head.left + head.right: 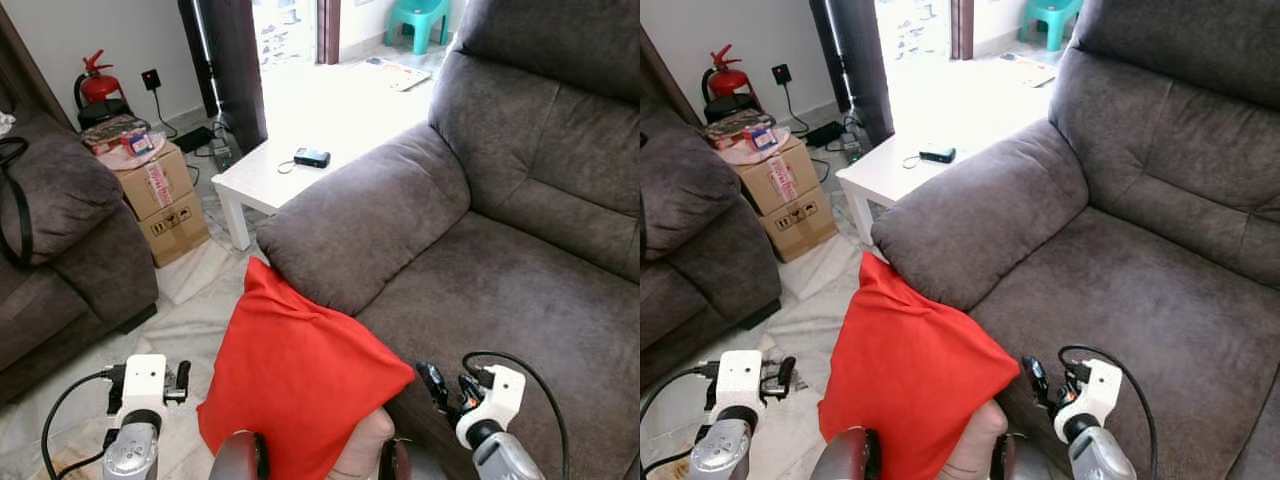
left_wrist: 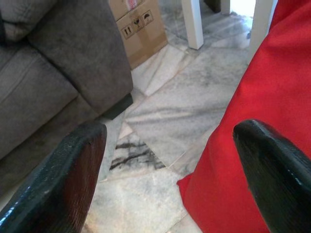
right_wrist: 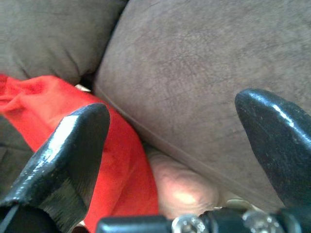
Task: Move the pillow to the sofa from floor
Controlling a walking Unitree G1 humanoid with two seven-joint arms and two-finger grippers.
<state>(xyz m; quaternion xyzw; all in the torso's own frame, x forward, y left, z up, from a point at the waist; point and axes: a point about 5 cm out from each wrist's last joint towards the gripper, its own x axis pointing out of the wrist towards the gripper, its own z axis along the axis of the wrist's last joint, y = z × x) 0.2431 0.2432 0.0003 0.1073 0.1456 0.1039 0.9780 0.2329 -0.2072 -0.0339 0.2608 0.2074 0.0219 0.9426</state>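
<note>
Left wrist view: left gripper (image 2: 170, 170) wide apart, beside pillow (image 2: 257, 97)

1 bright red fabric pillow (image 1: 296, 383) is here. There are 2 grey-brown upholstered sofas: the large one (image 1: 520, 250) on the right and a second (image 1: 60, 240) on the left. 1 low white surface (image 1: 262, 172) carries 1 small dark device (image 1: 312, 157). 2 brown cardboard boxes (image 1: 165, 200) are stacked. 1 red fire extinguisher (image 1: 97, 85) and 1 teal plastic stool (image 1: 418, 20) are in the background. 2 silver arms show, each with 2 black fingers (image 2: 73, 174).
</note>
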